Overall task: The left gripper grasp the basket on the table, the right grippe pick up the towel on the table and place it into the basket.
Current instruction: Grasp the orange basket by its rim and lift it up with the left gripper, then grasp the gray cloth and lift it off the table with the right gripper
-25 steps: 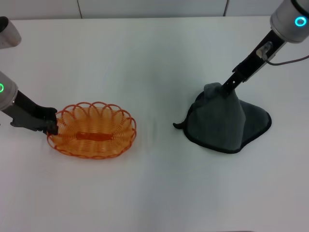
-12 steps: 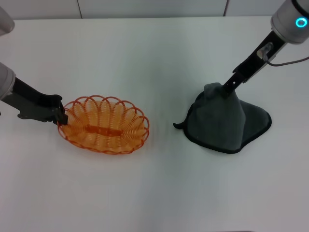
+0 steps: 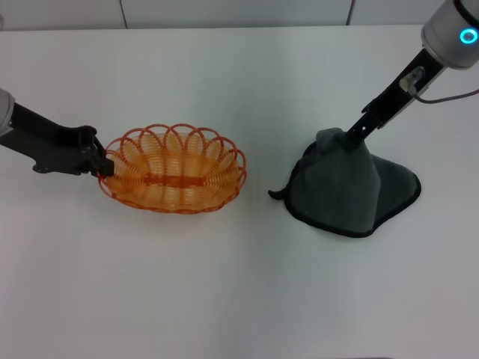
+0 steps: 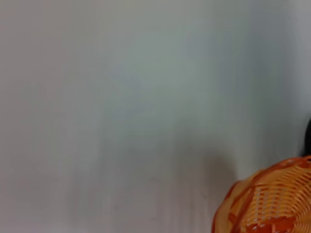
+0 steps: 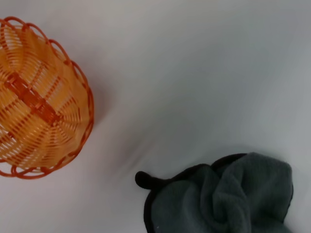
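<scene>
Basket (image 3: 174,168) hangs left of centre above the table (image 3: 239,284), my left gripper (image 3: 105,163) clamped on its rim. My right gripper (image 3: 352,137) pinches the towel's (image 3: 348,187) peak; I'd lift it clear before swinging across.

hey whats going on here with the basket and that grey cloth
Two robot arms are working on a white table. The left gripper is shut on the rim of the orange basket and has been lifting it toward the middle of the table. The right gripper has pinched the dark grey towel at its top, pulling it up into a peak while most of it rests on the table. The towel is not in the basket yet.
</scene>
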